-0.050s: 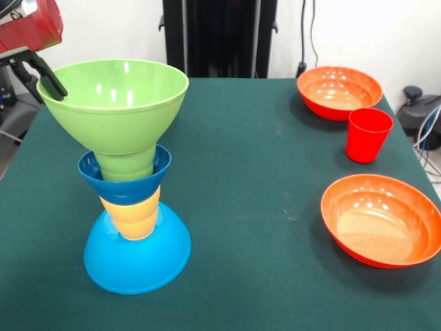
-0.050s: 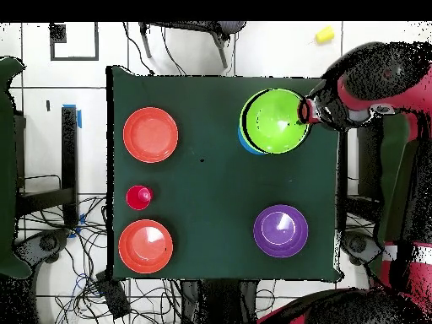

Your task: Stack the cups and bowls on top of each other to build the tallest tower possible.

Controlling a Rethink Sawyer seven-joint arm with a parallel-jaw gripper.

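Observation:
The tower [image 1: 134,200] stands at the table's left in the front view. Its base is an upside-down light-blue bowl [image 1: 138,262], then a yellow cup [image 1: 131,215], a small dark-blue bowl [image 1: 124,185] and a green cup [image 1: 127,164]. On top sits the wide green bowl [image 1: 117,96], upright. My gripper [image 1: 49,77] comes in from the upper left, shut on the green bowl's rim. From above, the gripper [image 2: 305,111] is at the right rim of the green bowl [image 2: 273,122]. A red cup [image 1: 368,134] stands apart at the right.
Two orange bowls [image 1: 340,91] [image 1: 382,219] sit upright on the right of the green table [image 1: 241,172], with the red cup between them. A purple bowl [image 2: 281,230] shows only from above, nearer the robot's base. A small yellow object [image 2: 325,35] lies off the table.

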